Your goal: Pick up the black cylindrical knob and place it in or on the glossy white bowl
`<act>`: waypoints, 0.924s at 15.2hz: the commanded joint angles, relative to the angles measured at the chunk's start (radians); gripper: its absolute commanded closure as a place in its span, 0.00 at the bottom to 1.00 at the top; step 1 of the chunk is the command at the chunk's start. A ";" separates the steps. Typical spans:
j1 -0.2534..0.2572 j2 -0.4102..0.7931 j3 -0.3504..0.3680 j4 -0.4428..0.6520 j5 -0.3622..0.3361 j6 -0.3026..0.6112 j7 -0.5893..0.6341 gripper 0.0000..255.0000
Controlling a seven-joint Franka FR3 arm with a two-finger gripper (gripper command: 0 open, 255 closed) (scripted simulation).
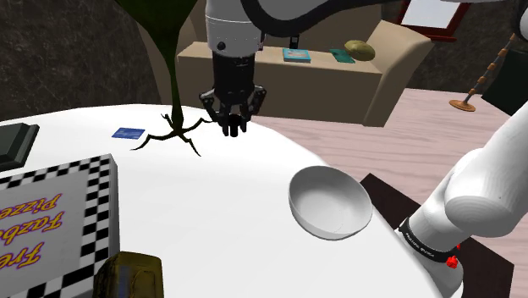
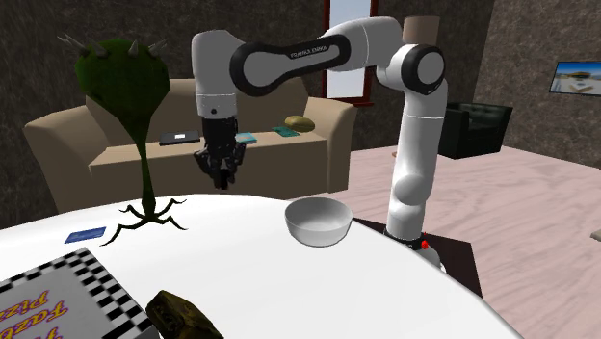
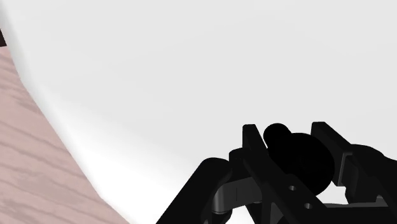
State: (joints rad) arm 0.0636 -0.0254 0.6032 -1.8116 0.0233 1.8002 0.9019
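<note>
Gripper (image 3: 286, 139) was clenched on the knob (image 3: 299, 162), black round body squeezed between both fingers, a small nub poking out past the tips. In the shoulder view the gripper (image 1: 233, 125) hung clear of the table (image 1: 220, 212), above its far edge, just beside the plant (image 1: 175, 127). So the knob was in the air, not on the table and not in the bowl.

Bowl (image 1: 330, 203) sat empty and upright near the table's edge on the stand side, well apart from the gripper. Second exterior view agreed: gripper (image 2: 223, 176) over the far edge, bowl (image 2: 318, 223) further along the same side of the table.

Handling, judged:
- Knob looked small and rigid, probably light, with no give under the pads.
- Round smooth side means it could twist or slip if the grip were loose.
- The hold across the body with flat pads on opposite sides looked right. The nub would be a poor place to take it.
- Black on black, so the exact contact line was hard to see.
- It would likely roll once let go. The glossy bowl's curved wall should catch it, so a low release over the middle seemed safest.
</note>
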 commanded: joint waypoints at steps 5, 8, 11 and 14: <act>0.015 -0.258 -0.037 -0.229 0.141 0.005 -0.073 1.00; 0.045 -0.391 -0.066 -0.338 0.199 -0.010 -0.102 1.00; 0.083 -0.519 -0.096 -0.436 0.245 -0.038 -0.122 1.00; 0.125 -0.645 -0.123 -0.523 0.281 -0.077 -0.131 1.00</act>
State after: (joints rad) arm 0.1731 -0.6264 0.4873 -2.2990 0.2899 1.7318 0.7730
